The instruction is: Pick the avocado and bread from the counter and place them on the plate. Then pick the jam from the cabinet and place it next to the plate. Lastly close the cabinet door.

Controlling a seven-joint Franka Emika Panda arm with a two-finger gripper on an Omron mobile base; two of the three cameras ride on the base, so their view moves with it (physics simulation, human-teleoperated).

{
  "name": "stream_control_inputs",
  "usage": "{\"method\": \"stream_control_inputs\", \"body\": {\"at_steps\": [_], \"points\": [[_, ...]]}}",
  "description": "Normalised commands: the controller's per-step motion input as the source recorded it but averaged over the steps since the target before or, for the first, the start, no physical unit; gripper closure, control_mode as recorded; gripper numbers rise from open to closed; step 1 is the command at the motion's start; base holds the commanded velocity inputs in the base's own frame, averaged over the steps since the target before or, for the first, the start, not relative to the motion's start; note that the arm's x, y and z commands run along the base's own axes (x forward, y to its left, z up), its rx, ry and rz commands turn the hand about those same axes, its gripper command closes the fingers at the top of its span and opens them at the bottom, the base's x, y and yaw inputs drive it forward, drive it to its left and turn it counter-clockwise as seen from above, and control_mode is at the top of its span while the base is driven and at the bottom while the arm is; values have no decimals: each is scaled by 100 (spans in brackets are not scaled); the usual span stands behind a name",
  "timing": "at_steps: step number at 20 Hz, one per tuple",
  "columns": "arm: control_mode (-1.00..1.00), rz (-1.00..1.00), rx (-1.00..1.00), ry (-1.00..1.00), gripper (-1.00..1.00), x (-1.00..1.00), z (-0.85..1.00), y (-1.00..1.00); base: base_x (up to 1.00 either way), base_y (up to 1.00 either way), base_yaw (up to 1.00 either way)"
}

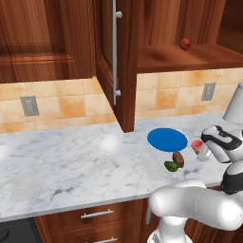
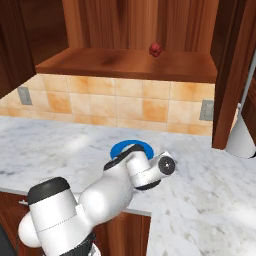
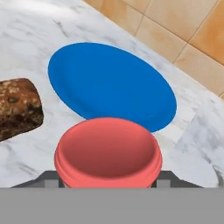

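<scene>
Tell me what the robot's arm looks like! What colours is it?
The arm is made of smooth, shiny white rounded tubes with dark black bands at its joints. In the left base view the wrist near the gripper is white with black trim. No cables or writing can be seen.

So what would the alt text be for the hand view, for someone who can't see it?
A pink-red jam jar sits between the robot's jaws, close to the camera, just in front of an empty blue plate on the marble counter. Brown bread lies beside the plate.

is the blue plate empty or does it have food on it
Empty. The plate shows a bare blue surface in the hand view; the bread and avocado lie on the counter beside it.
</scene>
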Motion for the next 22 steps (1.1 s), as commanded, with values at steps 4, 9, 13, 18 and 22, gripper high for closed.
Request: {"method": "stream_control_inputs", "body": {"at_steps": [4, 9, 13, 18, 22], "points": [[-100, 11, 0, 1, 100, 45, -24, -21, 0, 0, 0], [-100, 12, 0, 0, 100, 60, -14, -26, 0, 0, 0], [-100, 12, 0, 0, 100, 43, -23, -23, 0, 0, 0], [-100, 12, 0, 0, 100, 23, -32, -30, 0, 0, 0], [-100, 7, 3, 1, 100, 4, -35, -34, 0, 0, 0]]}}
